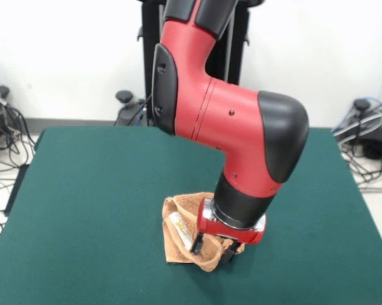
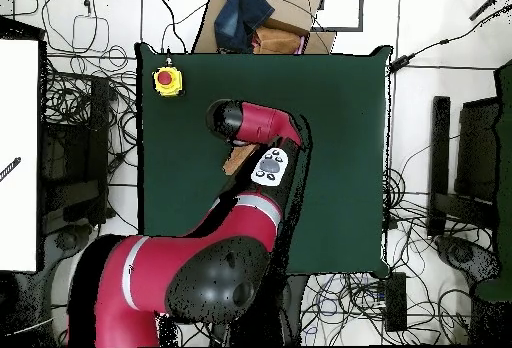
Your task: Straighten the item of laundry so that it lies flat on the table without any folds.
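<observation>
The light orange-tan towel (image 1: 181,232) lies bunched and folded in a heap on the dark green table (image 1: 82,190), near its front middle. A white label (image 1: 178,223) shows on it. My gripper (image 1: 213,249) points down into the right part of the heap and touches the cloth. In the overhead view only a small tan strip of the towel (image 2: 237,159) shows beside the red arm (image 2: 262,124). The arm hides the gripper there.
A yellow box with a red button (image 2: 166,81) sits on a corner of the table (image 2: 340,114). A cardboard box with dark blue cloth (image 2: 255,19) stands beyond the far edge. Cables lie on the floor around the table.
</observation>
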`<action>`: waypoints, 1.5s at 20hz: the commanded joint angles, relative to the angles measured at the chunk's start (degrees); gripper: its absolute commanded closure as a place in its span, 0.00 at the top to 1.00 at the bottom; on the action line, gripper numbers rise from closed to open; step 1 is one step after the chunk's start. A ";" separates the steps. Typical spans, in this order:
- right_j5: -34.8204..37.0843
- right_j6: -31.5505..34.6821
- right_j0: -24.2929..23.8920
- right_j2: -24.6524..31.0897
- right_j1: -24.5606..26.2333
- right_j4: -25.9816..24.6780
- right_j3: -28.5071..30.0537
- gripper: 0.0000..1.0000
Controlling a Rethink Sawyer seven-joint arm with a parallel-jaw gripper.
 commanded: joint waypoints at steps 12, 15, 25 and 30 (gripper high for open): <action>3.94 12.28 -1.74 6.57 3.83 1.95 1.99 1.00; 7.34 11.65 -2.14 7.21 3.87 2.23 1.33 1.00; 12.49 10.67 -2.99 8.31 5.39 2.54 -1.82 1.00; 10.49 11.80 -2.23 7.61 5.56 2.41 -1.89 1.00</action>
